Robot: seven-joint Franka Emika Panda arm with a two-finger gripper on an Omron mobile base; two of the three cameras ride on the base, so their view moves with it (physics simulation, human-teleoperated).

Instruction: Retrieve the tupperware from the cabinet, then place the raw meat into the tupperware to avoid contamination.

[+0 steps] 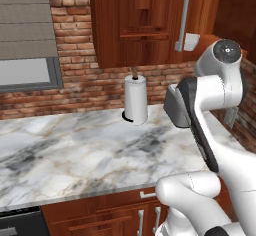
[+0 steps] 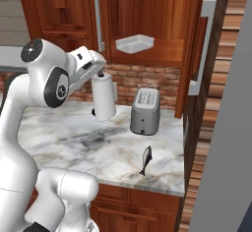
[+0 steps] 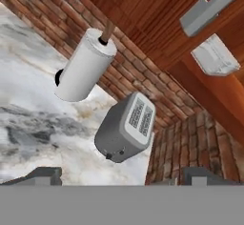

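The cabinet (image 2: 147, 19) hung above the marble counter (image 2: 98, 147) with its right-hand door (image 2: 197, 49) swung open, and the rest of the scene is placed from it. Inside, on the lowest shelf, the tupperware (image 2: 134, 43) sat near the front edge, a shallow pale container, upright and alone; in the left base view it peeked out as a pale corner (image 1: 191, 41) just beside the silver bar handle (image 1: 182, 19), and in the hand view it lay on the shelf (image 3: 215, 56) close under that same handle (image 3: 212, 8). Below the cabinet and against the brick wall (image 2: 147, 78), the grey toaster (image 2: 144, 111) stood on the counter, and the white paper-towel roll (image 2: 104, 97) stood upright on its dark base to the toaster's left, the two near each other but apart. Further out from the cabinet, near the counter's front edge, a small dark fish-shaped piece, apparently the raw meat (image 2: 145, 160), lay on the marble, well apart from the toaster. The gripper (image 2: 96, 65) was raised in the air below and to the left of the cabinet's open compartment, out in front of the paper-towel roll, touching nothing. In the hand view its two dark fingertips (image 3: 45, 175) stood far apart at the bottom of the frame, so the claw was wide and held nothing, with the toaster (image 3: 126, 128) and the roll (image 3: 85, 66) seen beyond them. The tupperware was untouched on its shelf.
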